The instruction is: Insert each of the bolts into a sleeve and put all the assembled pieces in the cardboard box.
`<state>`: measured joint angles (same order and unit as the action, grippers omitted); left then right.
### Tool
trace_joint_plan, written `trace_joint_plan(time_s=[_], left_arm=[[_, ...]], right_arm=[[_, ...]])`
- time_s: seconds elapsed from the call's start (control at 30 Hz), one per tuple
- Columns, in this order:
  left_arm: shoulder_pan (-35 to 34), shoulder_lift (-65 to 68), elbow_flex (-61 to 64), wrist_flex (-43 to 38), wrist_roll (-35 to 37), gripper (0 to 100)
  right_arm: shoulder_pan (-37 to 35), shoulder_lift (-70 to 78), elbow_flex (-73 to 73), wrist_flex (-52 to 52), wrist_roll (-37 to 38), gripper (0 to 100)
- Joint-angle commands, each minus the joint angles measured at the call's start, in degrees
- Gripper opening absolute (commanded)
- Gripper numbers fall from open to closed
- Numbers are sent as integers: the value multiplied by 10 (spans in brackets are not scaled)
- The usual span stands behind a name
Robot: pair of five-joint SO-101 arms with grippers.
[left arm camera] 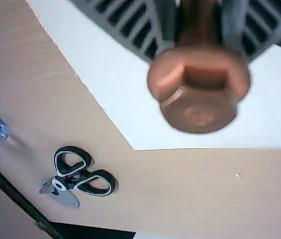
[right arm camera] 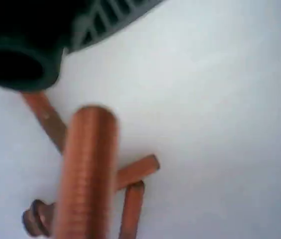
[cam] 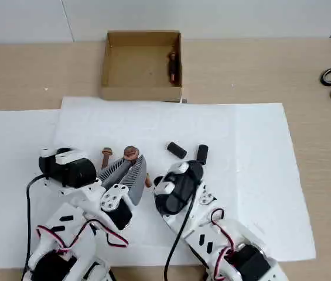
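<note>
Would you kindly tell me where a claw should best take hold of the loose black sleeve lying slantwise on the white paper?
Likely at its middle, across the round sides, from above: the slanted sleeve lies flat on the white paper, long sides free, and a mid-body hold leaves both ends open. The second sleeve lies close by.

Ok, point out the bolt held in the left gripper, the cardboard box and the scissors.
held bolt (left arm camera: 198, 89), left wrist view, on its hexagonal head.
cardboard box (cam: 142, 92), high view, on its near wall.
scissors (left arm camera: 79, 175), left wrist view, where the two handle loops join.
</note>
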<state>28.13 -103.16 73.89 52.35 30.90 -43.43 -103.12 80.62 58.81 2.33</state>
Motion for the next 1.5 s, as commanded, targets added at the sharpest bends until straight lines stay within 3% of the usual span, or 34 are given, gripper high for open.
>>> trace_joint_plan(time_s=[0.0,0.33,1.0,1.47], left_arm=[[1,-4,4,-33,-4,5],[2,-4,22,-35,-2,5],[38,-5,24,-31,-1,5],[40,-5,25,58,-17,5]], right_arm=[[-3,-7,-40,22,-21,2],[-49,-7,-38,12,-23,2],[-47,-7,-36,-6,-21,2],[-46,-7,-40,-20,-19,2]])
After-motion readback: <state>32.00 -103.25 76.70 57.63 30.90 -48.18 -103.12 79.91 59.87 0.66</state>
